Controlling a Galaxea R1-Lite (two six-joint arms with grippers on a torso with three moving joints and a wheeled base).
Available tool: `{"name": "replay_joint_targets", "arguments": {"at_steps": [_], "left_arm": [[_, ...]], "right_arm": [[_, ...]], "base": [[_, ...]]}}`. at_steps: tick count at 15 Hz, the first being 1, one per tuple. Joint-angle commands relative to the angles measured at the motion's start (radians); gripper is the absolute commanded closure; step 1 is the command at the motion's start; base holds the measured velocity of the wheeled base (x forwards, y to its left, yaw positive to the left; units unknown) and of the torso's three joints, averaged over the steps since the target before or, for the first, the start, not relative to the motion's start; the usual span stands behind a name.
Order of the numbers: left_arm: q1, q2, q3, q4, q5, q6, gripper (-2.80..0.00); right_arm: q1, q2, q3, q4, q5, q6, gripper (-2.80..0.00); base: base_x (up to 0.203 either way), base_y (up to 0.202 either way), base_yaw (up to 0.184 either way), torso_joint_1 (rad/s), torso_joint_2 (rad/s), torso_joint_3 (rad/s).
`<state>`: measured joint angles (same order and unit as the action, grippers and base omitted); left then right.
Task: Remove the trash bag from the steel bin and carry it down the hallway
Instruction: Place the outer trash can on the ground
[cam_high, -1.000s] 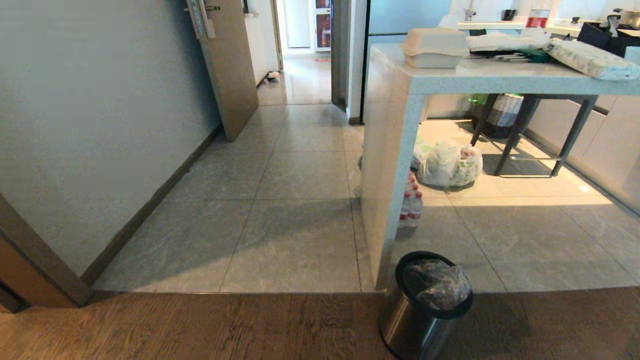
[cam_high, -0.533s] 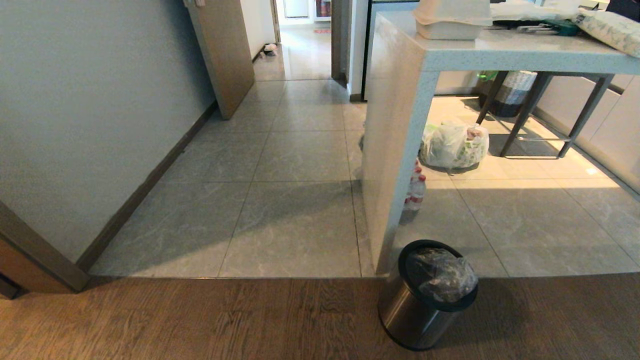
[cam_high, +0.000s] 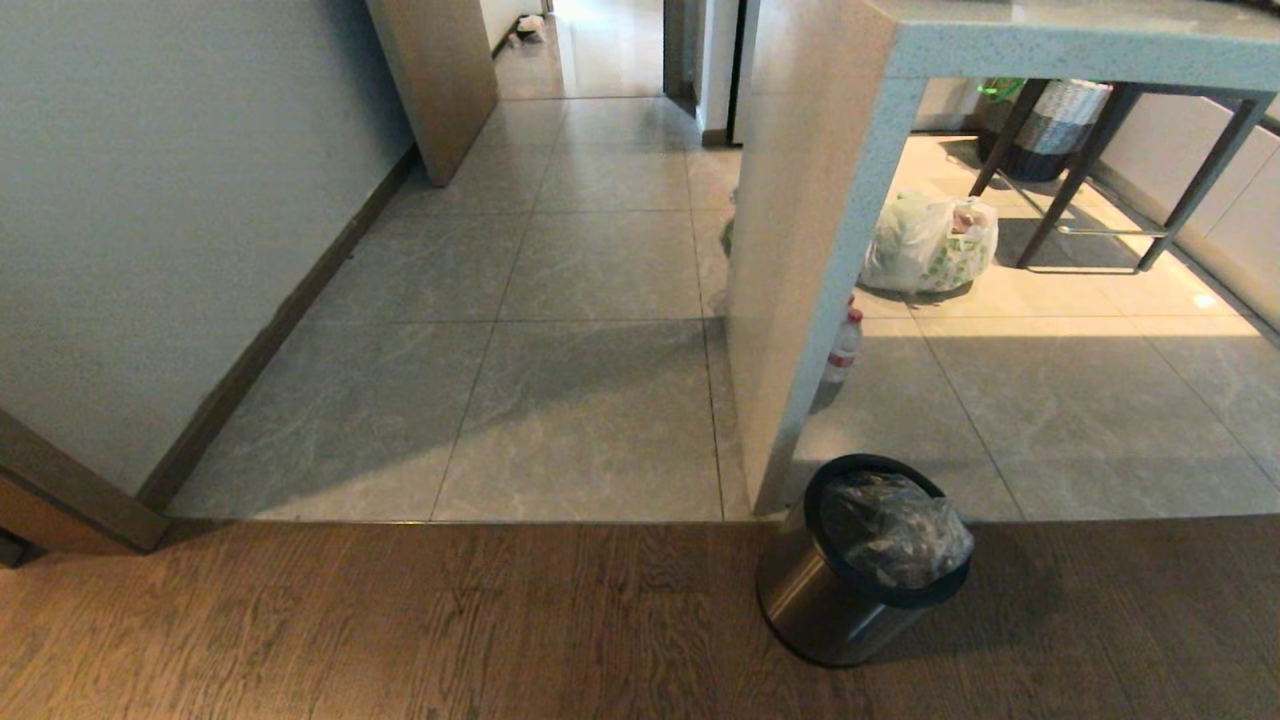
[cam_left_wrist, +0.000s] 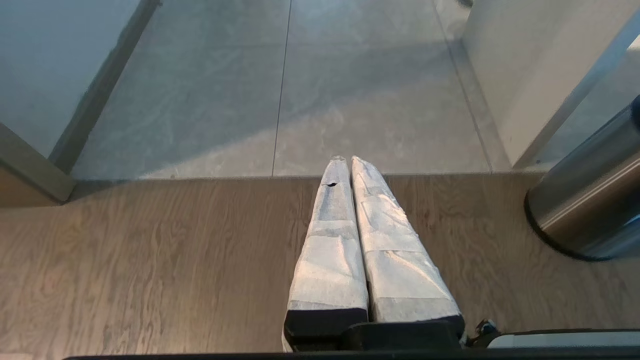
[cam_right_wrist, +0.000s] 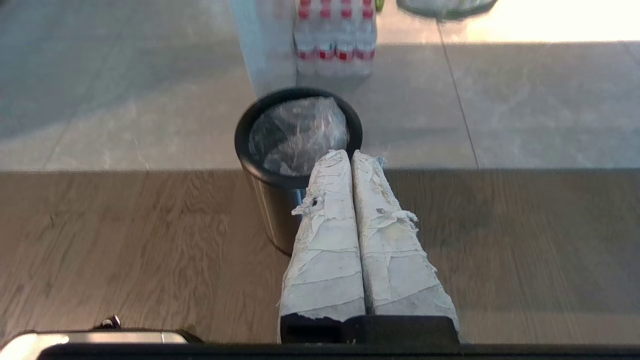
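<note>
The bag (cam_high: 893, 527) sits bunched in the mouth of the bin (cam_high: 820, 610), its crinkled clear plastic mounded to the black rim and a little above it on the far side. We judge it thin, soft and light, likely slippery between padded fingers and easy to tear if pinched at a single layer. The gathered crown of film at the top looks to us the best hold, a thick fold rather than a stretched edge; what lies inside we cannot tell, so its weight stays a guess. The bin stands on the wood floor (cam_high: 400, 630), just beside the foot of the table (cam_high: 790, 300), where the boards meet the tiles (cam_high: 590, 400). Our right gripper (cam_right_wrist: 345, 156) hangs over the near rim of the bin, fingers pressed together and holding nothing. Our left gripper (cam_left_wrist: 345, 161) hovers over the boards with the bin off to one side, fingers likewise together and empty. Beyond, the hallway (cam_high: 610, 60) runs on past a door (cam_high: 435, 80). Bottles (cam_right_wrist: 334, 40) and a white bag (cam_high: 930, 245) rest under the table.
</note>
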<state>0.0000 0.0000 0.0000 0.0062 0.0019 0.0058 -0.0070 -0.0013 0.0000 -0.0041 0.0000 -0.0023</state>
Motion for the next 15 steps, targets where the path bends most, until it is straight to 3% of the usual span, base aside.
{"name": "replay_joint_targets", "arguments": {"at_steps": [1, 15], "left_arm": [[0.0, 0.0, 0.0, 0.0, 0.0, 0.001, 0.0], [0.0, 0.0, 0.0, 0.0, 0.001, -0.007, 0.0]], "right_arm": [[0.001, -0.002, -0.003, 0.016, 0.0, 0.0, 0.0], [0.001, -0.002, 0.002, -0.001, -0.009, 0.008, 0.0]], "base": [[0.0, 0.0, 0.0, 0.005, 0.0, -0.195], [0.0, 0.0, 0.0, 0.002, 0.0, -0.199]]}}
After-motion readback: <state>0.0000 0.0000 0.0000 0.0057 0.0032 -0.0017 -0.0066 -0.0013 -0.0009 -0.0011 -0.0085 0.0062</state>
